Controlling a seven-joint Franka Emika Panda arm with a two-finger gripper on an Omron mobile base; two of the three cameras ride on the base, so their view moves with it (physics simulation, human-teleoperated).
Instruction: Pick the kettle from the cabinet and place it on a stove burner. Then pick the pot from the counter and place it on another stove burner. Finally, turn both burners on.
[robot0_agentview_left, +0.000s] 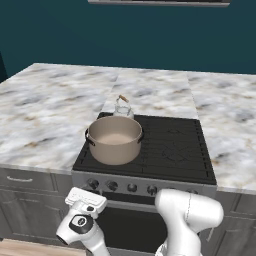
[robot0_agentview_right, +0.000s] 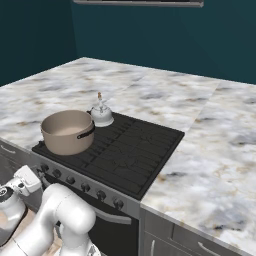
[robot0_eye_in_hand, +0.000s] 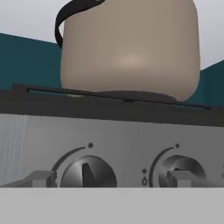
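pot (robot0_agentview_left: 115, 139) on front-left burner (robot0_agentview_left: 114, 159) | kettle (robot0_agentview_left: 122, 107) just behind it on rear-left burner | gripper (robot0_eye_in_hand: 111, 178) — jaws spread wide — low, facing stove knobs (robot0_eye_in_hand: 88, 173)

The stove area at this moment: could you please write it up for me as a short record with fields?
pot: tan, on the front left burner
kettle: small, silvery, on the back left burner behind the pot
stove: grey, black grates, right burners bare
knobs: row of dark round ones along the front
claw: open, low in front of the two leftmost knobs
counter: marble, on both sides
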